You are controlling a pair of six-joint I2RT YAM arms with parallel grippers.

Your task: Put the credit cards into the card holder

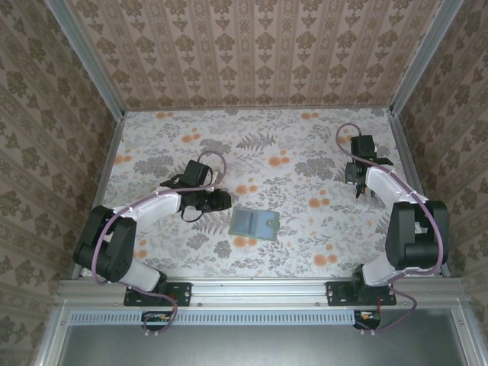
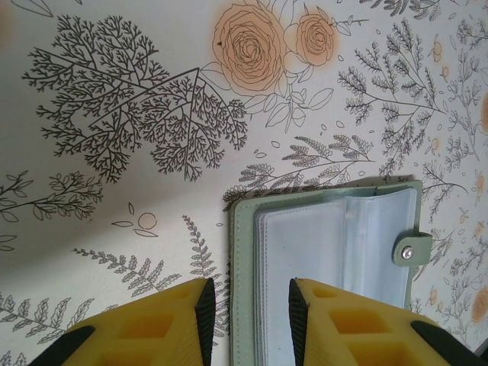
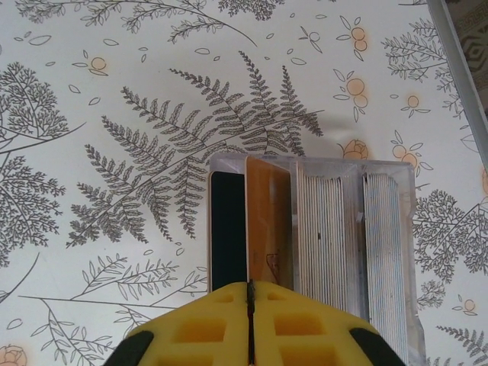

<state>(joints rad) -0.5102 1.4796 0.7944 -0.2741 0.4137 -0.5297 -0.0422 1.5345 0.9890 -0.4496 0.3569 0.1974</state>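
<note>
The top external view looks steeply down from above and behind the arm bases onto the whole table (image 1: 305, 145). Each wrist view faces down at close range, with the left gripper (image 2: 248, 297) or right gripper (image 3: 250, 288) at its bottom edge. The top and left wrist views share the card holder (image 1: 255, 223).

I see a table top (image 1: 305, 145) covered in a white print of grey ferns and orange flowers. Walls (image 1: 252, 46) on three sides carry tan damask-stripe wallpaper. Aluminium posts (image 1: 85, 57) run up the back corners, and an aluminium rail (image 1: 259, 291) runs along the near edge. Light is soft and even, shadows faint.
</note>
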